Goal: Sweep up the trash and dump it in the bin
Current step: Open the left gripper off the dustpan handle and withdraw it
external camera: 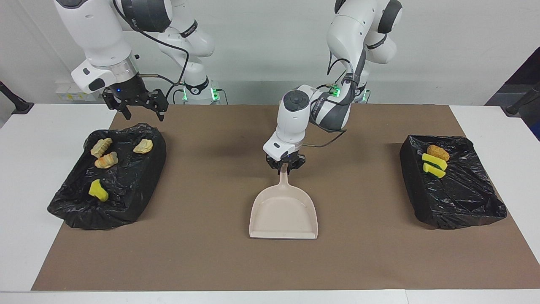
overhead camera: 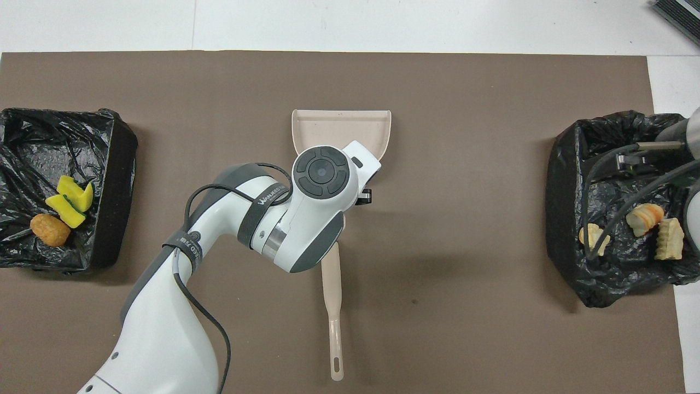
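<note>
Two black-lined bins [external camera: 453,185] [external camera: 109,177], one beige dustpan [external camera: 283,213], one brush [overhead camera: 333,306], three tan bread-like chunks [external camera: 106,160] plus one brown [external camera: 438,152], apparently three yellow sponge pieces [external camera: 434,164] [external camera: 98,190], two grippers [external camera: 286,164] [external camera: 134,105]

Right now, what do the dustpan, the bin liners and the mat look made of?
Dustpan: moulded plastic by the look, beige, matte, one smooth piece with its handle.
Bin liners: thin black plastic film, glossy and heavily crinkled, draped over the bins.
Mat: flat brown sheet, matte, straight-cut edges; paper or felt, cannot tell.
</note>
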Controlling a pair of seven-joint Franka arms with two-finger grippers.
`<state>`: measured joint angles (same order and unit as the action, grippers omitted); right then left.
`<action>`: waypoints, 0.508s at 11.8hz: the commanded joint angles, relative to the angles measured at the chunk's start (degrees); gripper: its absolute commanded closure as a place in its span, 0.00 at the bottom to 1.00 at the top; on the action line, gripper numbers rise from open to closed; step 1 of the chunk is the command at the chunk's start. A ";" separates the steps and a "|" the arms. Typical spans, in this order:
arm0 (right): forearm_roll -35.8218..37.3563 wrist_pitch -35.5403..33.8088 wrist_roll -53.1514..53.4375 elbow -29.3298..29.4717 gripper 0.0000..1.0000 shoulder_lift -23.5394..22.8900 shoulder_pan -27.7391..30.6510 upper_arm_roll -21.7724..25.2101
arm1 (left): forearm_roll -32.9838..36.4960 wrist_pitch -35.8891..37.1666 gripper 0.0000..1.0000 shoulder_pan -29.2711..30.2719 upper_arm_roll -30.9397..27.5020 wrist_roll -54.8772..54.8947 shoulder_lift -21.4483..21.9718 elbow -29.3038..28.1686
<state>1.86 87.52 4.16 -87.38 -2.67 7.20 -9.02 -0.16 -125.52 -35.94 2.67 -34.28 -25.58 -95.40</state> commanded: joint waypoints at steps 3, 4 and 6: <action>-0.99 -0.95 0.94 0.54 0.00 -0.05 0.72 -0.38 | 0.43 2.54 0.00 3.05 -0.91 0.35 3.07 -0.76; -0.99 -0.95 0.94 0.54 0.00 -0.05 0.72 -0.38 | 0.43 3.17 0.00 4.12 -0.91 0.44 4.56 -0.76; -0.99 -1.04 0.94 0.54 0.00 -0.05 0.72 -0.38 | 0.43 5.88 0.00 6.14 -1.09 0.96 6.68 -1.02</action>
<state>1.86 87.52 4.16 -87.38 -2.67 7.19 -9.02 -0.16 -122.82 -31.44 1.43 -34.06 -22.12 -95.11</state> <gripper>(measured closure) 0.000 0.000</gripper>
